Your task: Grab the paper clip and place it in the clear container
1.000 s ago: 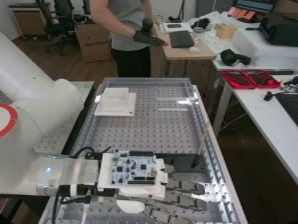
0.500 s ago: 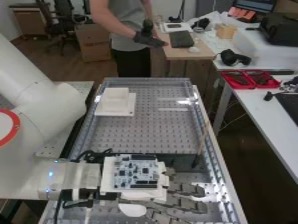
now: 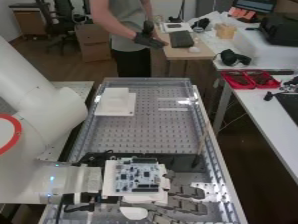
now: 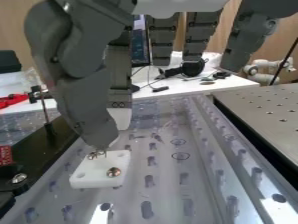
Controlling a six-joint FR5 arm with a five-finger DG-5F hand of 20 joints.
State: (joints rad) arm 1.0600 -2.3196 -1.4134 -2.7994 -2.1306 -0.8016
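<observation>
"Two tiny shiny bits sit on the white block [image 4: 96, 170]. Is one the paper clip?"

"I can't be sure. They are too small to tell from screws. One lies right by the tip of the thumb [image 4: 83, 95]."

"Is the hand [image 3: 191, 192] holding it?"

"I don't think so. The fingers [image 4: 196, 37] are nearly straight and spread, well apart from the thumb. They aren't pinching anything."

"So what has changed?"

"The arm [image 3: 50, 112] has lowered the hand a little. The circuit board [image 3: 138, 175] on top moved with it."

"What does that mean for the job?"

"I guess it is still lining up. If one shiny bit is the clip, the fingers must close on it gently, or it could skid off."

"And the clear container?"

"I can't tell which see-through thing that is. Nothing looks grabbed, so dropping it in comes later."
</observation>
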